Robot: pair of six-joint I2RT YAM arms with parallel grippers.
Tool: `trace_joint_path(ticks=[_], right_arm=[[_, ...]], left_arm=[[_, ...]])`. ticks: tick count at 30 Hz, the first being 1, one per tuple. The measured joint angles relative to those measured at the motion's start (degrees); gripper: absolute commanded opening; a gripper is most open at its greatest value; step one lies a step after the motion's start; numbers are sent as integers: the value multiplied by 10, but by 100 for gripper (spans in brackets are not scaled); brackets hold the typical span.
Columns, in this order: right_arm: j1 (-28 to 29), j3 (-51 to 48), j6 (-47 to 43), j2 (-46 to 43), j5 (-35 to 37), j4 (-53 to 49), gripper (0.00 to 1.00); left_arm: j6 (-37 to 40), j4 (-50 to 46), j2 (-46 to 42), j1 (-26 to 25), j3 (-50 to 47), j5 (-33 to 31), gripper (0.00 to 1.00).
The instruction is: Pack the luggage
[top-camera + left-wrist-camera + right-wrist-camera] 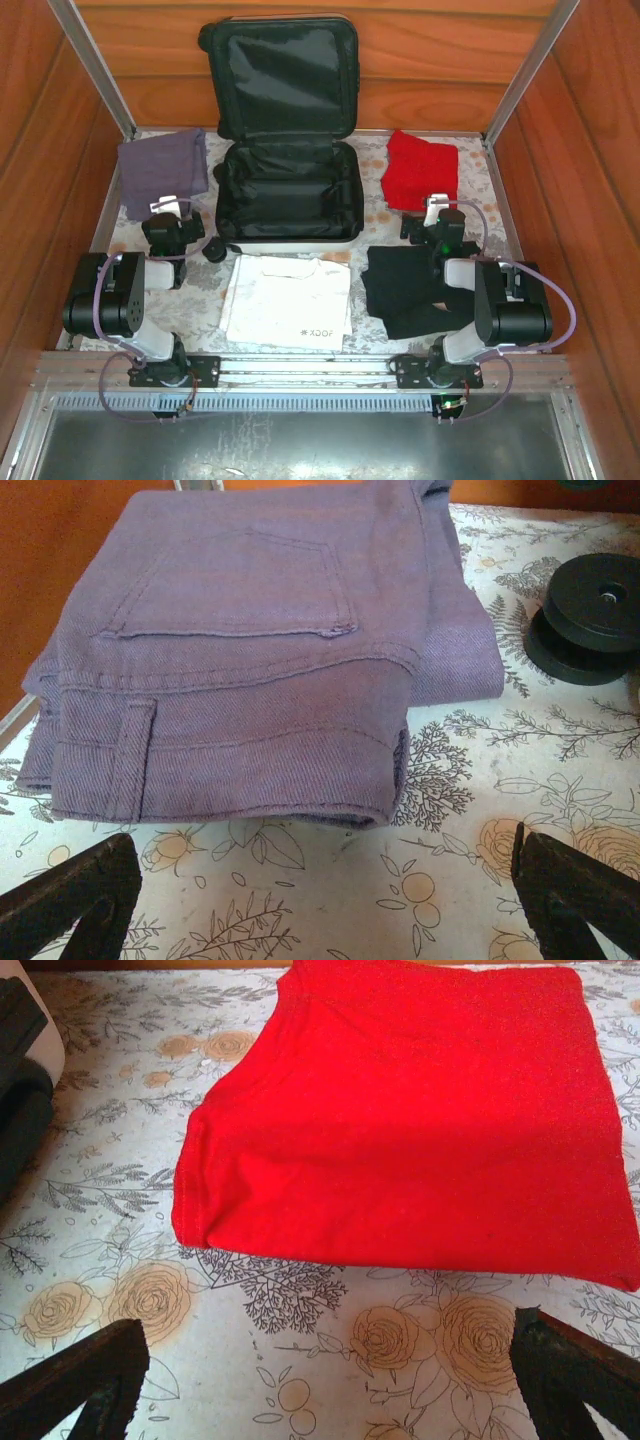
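The luggage (288, 190) lies open at the far middle of the surface (205, 300). Its lid leans up against the far wall, so the black lining is free to receive clothes. We see nothing inside it, so we judge that the packing is only at its start.

Four folded pieces wait around it: purple jeans (250, 650) at the far left, a red garment (420, 1110) at the far right, a white shirt (288, 300) in the near middle and a black garment (405, 285) at the near right.

Each arm faces the piece on its own side, which seems sensible. The left pincer (320, 880) is spread wide and empty, just before the near edge of the jeans. The right pincer (320, 1370) is likewise wide and empty before the red garment.
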Motion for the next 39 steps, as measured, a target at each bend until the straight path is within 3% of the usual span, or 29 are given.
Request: trace_joint_path(ticks=[35, 39], right_arm=[[-7, 3, 6, 4, -3, 8, 99], [-6, 5, 8, -8, 7, -7, 99]], left_arm=[[5, 7, 4, -4, 0, -12, 100], [4, 0, -4, -9, 0, -45, 100]])
